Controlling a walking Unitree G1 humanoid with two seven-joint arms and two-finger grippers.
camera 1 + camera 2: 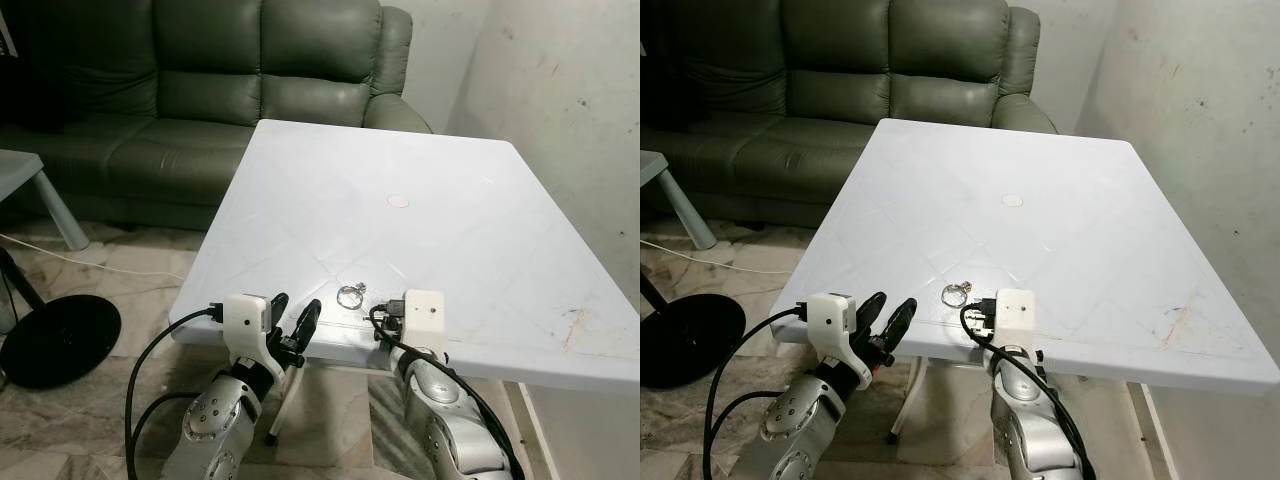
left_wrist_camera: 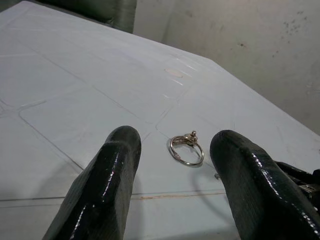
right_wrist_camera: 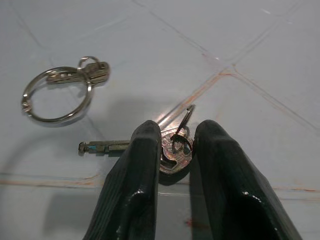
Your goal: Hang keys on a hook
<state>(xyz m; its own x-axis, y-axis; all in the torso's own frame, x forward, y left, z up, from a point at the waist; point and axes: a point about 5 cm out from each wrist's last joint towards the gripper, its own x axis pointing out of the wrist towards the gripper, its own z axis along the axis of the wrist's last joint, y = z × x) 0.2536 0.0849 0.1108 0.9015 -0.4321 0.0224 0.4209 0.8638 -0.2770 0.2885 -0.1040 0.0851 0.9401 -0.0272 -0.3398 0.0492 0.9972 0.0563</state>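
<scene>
Both claws sit at the bottom of the head frames, against the near edge of the white worktop (image 1: 470,230). At lower left the left claw (image 1: 293,322) is spread wide, holding nothing, its fingers (image 2: 107,185) aimed across the worktop at the ring (image 2: 186,149). Lower centre, the right claw (image 3: 175,150) is nearly closed, narrow on the bow of a key (image 3: 150,148) that lies flat on the worktop, blade pointing sideways. Just beyond, left of centre in the right wrist frame, the ring (image 3: 57,92) with a small clasp rests on the worktop, apart from the key. Black cables (image 1: 140,380) loop from both wrists. Farther up the worktop is a small round mark (image 1: 398,200). Across the top stands a green sofa (image 1: 200,90); a black round base (image 1: 55,340) lies on the floor at lower left, and a scuffed wall (image 1: 570,100) fills the right.
</scene>
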